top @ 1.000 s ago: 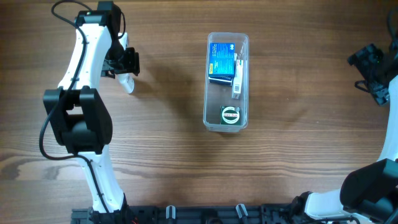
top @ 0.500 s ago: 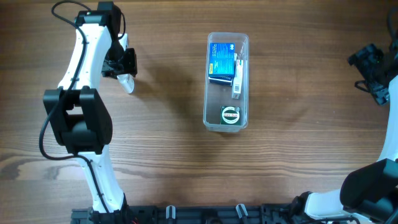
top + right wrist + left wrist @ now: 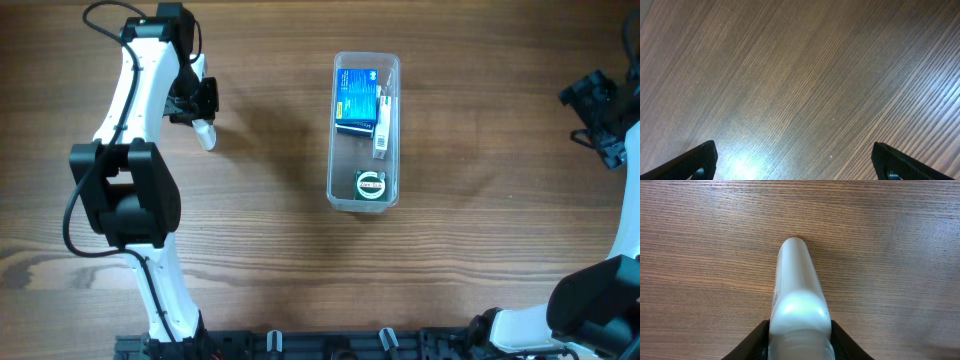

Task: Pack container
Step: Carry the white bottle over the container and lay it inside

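The left tool [image 3: 199,104] is clamped narrow on a white bottle [image 3: 794,280], a smooth, glossy, round-ended plastic cylinder whose free end points toward 5 o'clock in the overhead view. The container [image 3: 331,160], a clear rigid tub with rounded corners, sits on the wood-grain surface [image 3: 270,230] at 3 o'clock from that tool, its long axis running 12 to 6. Inside lie a blue box [image 3: 355,95], a slim white pack [image 3: 382,125] and a round green-rimmed item [image 3: 370,186]. The left arm is nearer; the right tool [image 3: 795,160] gapes wide and empty at the far 3 o'clock edge.
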Robot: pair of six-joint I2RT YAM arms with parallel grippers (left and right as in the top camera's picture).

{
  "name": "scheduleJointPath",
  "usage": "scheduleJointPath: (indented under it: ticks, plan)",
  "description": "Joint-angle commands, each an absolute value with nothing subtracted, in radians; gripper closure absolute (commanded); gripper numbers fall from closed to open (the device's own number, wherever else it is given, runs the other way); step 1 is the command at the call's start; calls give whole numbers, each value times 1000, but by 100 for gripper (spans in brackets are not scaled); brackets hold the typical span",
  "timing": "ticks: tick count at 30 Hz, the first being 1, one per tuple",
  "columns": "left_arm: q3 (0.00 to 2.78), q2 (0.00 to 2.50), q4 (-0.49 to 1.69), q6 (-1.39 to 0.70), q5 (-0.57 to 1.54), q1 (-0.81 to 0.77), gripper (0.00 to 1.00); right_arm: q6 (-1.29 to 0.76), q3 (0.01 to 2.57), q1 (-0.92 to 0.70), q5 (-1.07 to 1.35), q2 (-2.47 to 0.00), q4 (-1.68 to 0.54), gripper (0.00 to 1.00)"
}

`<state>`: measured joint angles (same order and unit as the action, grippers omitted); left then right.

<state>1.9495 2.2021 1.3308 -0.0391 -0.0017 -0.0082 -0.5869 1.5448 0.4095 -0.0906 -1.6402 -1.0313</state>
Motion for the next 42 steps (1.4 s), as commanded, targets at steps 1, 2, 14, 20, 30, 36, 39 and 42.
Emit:
scheduleJointPath:
  ticks: [1,2,14,20,30,36,39,42]
  plan:
    - [1943,2209,1328,-41,10,-6,65,-603,1541,413,-108,-1652,-1029,0]
    - [1943,2209,1327,-41,11,-7,64,-603,1541,413,-108,-1652,-1029,0]
    - [1945,2160,1324,-41,117,-16,67,-603,1541,413,-108,-1652,-1029,0]
    - [1945,2003,1321,-42,207,-27,68,-603,1541,413,-108,-1652,-1029,0]
    - [1945,1651,1305,-175,220,-271,66,-603,1541,413,-108,-1652,-1029,0]
    - [1945,1660,1290,-274,216,-471,65,-603,1541,413,-108,-1652,-1029,0]
    - [1945,1682,1270,-317,212,-544,64,-603,1541,413,-108,-1652,-1029,0]
    - [1945,1705,1243,-335,199,-594,65,-603,1541,413,-108,-1652,-1029,0]
